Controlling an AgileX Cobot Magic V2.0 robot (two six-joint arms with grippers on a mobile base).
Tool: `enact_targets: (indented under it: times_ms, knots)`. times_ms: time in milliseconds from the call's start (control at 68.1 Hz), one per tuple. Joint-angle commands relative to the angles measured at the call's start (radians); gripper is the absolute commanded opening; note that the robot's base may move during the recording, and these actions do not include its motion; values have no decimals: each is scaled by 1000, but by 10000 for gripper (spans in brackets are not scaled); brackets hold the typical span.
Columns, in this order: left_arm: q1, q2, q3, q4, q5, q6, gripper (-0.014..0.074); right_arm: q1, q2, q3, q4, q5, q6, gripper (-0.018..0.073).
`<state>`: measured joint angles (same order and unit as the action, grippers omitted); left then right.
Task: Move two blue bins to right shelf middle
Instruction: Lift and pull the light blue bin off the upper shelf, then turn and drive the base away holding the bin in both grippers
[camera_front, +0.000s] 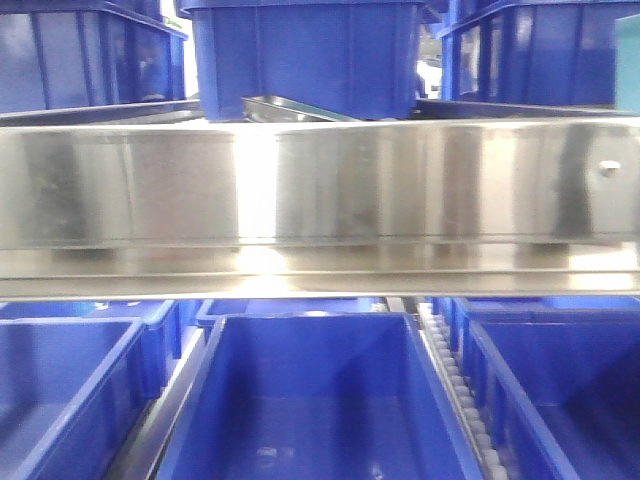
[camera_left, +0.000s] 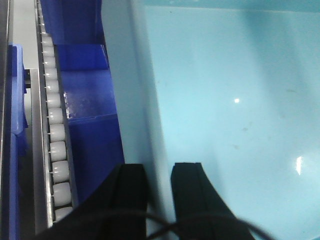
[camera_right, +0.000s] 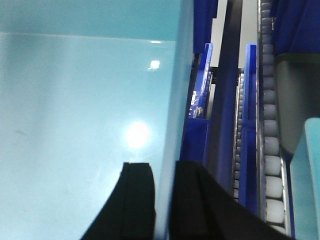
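A pale sky-blue bin (camera_left: 225, 100) fills the left wrist view. My left gripper (camera_left: 159, 167) is shut on its left wall, one black finger outside and one inside. The right wrist view shows the same pale bin (camera_right: 75, 110), with my right gripper (camera_right: 164, 165) shut on its right wall in the same way. A second pale blue edge (camera_right: 307, 175) shows at the lower right there. In the front view the shelf's shiny steel rail (camera_front: 320, 190), with a screw head (camera_front: 610, 168), spans the frame. Neither gripper shows in that view.
Dark-blue crates (camera_front: 300, 50) stand on the tier above the rail, and more (camera_front: 310, 400) lie below it. White roller tracks (camera_left: 55, 130) (camera_right: 272, 150) run alongside the held bin, with dark-blue crate walls (camera_left: 90, 145) (camera_right: 197, 135) close against it.
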<state>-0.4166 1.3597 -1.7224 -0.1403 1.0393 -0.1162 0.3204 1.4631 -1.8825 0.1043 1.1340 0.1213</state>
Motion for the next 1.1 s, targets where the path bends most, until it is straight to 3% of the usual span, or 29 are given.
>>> enact_targets:
  times_ms: [0, 1087]
  knots:
    - [4, -16, -6, 12, -18, 11, -111, -10, -9, -13, -39, -51, -19, -153]
    - [4, -16, -6, 12, -18, 11, -111, -10, -9, -13, -39, -51, -19, -153]
